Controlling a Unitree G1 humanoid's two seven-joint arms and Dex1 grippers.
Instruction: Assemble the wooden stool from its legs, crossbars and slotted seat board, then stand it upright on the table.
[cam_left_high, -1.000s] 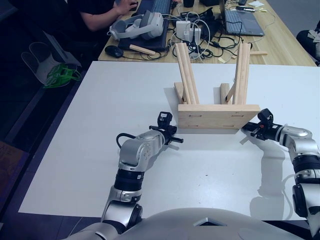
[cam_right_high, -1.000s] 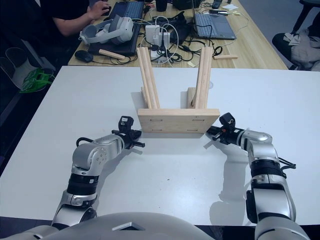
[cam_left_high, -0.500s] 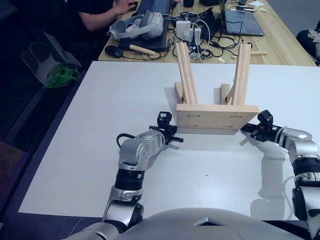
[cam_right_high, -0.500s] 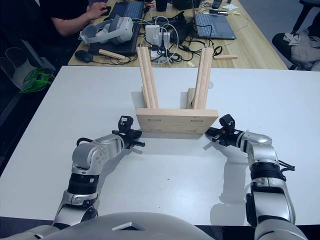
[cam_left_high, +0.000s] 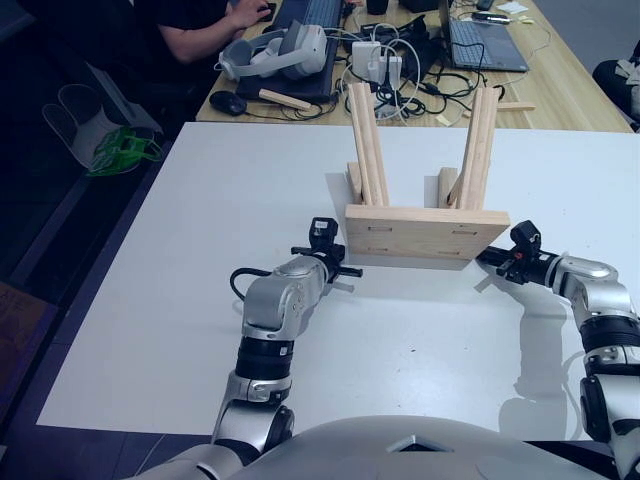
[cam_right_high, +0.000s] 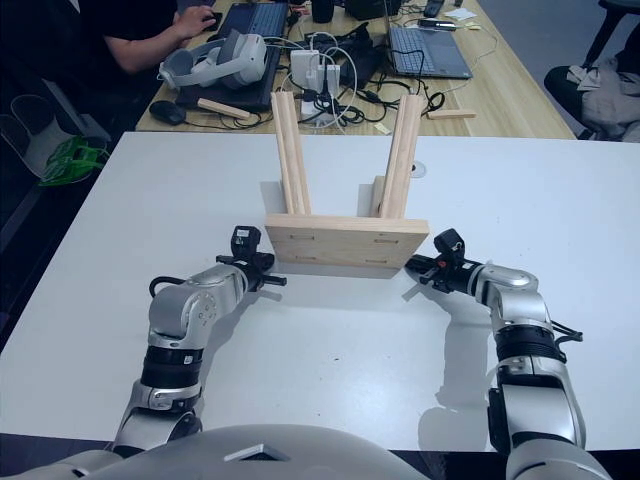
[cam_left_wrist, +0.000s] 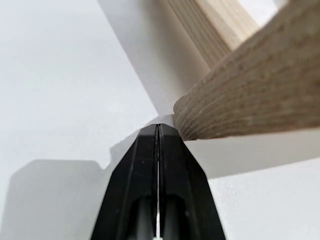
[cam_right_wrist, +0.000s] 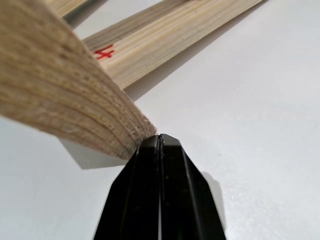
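The assembled wooden stool (cam_right_high: 345, 238) lies sideways on the white table (cam_left_high: 200, 220), legs (cam_left_high: 365, 150) pointing away, while the left gripper (cam_left_wrist: 158, 131) and right gripper (cam_right_wrist: 159, 141), fingers pressed together, wedge under its seat board's (cam_left_high: 425, 230) lower corners, likely to tip it upright.

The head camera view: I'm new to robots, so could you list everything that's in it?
stool: one, pale wood, on its side on the table, legs pointing away from the robot
table: one, white, in front of the robot
desk: one, wooden, behind the table
headset: one, grey, on the desk
laptops: two, dark, on the desk
mouse: one, black, on the desk
loose sticks: two, pale wood, on the desk
left gripper: black, shut, at the seat's left corner
right gripper: black, shut, at the seat's right corner
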